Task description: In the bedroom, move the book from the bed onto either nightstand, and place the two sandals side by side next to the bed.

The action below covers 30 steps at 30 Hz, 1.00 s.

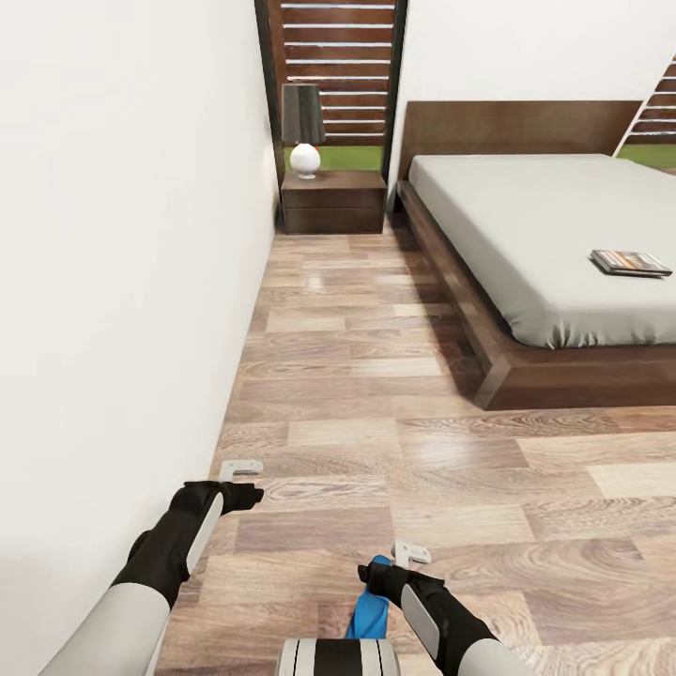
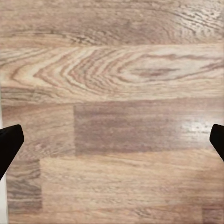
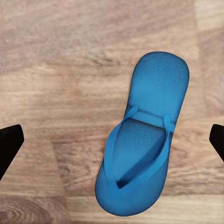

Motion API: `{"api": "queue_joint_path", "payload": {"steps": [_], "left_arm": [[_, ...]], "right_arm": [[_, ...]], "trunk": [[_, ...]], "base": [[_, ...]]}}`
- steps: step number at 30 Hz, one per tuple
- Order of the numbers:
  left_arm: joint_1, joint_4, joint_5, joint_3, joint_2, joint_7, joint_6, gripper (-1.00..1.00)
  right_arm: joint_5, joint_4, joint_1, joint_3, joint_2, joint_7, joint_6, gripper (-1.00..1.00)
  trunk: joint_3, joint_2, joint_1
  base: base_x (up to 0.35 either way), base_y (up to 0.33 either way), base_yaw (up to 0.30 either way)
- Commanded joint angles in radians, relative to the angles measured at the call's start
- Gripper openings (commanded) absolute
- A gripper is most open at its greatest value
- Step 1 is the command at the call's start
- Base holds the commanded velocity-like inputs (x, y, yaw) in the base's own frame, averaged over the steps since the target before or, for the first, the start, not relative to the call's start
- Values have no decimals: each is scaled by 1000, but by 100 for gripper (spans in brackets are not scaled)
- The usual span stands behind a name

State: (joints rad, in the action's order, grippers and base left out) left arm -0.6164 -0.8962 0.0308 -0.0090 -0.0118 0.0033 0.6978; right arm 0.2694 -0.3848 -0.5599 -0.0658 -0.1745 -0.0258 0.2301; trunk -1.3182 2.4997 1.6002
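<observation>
The book [image 1: 631, 262] lies flat on the white mattress of the bed [image 1: 526, 216], toward its foot. A dark wooden nightstand [image 1: 333, 200] stands against the far wall, left of the bed. One blue sandal [image 3: 144, 135] lies sole down on the plank floor, partly hidden in the head view under my right wrist [image 1: 371, 610]. My right gripper [image 1: 390, 563] hovers above the sandal, open, with its fingers [image 3: 9, 142] wide on either side and not touching it. My left gripper [image 1: 252, 481] hangs open over bare floor [image 2: 112, 93] near the white wall.
A lamp [image 1: 304, 131] with a dark shade and white round base stands on the nightstand. A white wall [image 1: 122, 282] runs along the left. A strip of wood floor [image 1: 357, 319] leads between wall and bed frame to the nightstand.
</observation>
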Motion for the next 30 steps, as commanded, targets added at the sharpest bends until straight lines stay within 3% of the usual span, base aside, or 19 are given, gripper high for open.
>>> {"api": "queue_joint_path", "payload": {"steps": [1,12,30], "left_arm": [[0,-1,3,0,0,0,5,100],[0,-1,3,0,0,0,2,100],[0,-1,3,-1,0,1,0,100]], "right_arm": [[5,-2,0,-2,0,-3,5,100],[5,-1,0,-2,0,-2,5,100],[5,-1,0,-2,0,-2,5,100]], "trunk": [[-1,0,0],[-4,0,0],[-28,0,0]], "base": [[0,0,0],[0,0,0],[0,0,0]]}}
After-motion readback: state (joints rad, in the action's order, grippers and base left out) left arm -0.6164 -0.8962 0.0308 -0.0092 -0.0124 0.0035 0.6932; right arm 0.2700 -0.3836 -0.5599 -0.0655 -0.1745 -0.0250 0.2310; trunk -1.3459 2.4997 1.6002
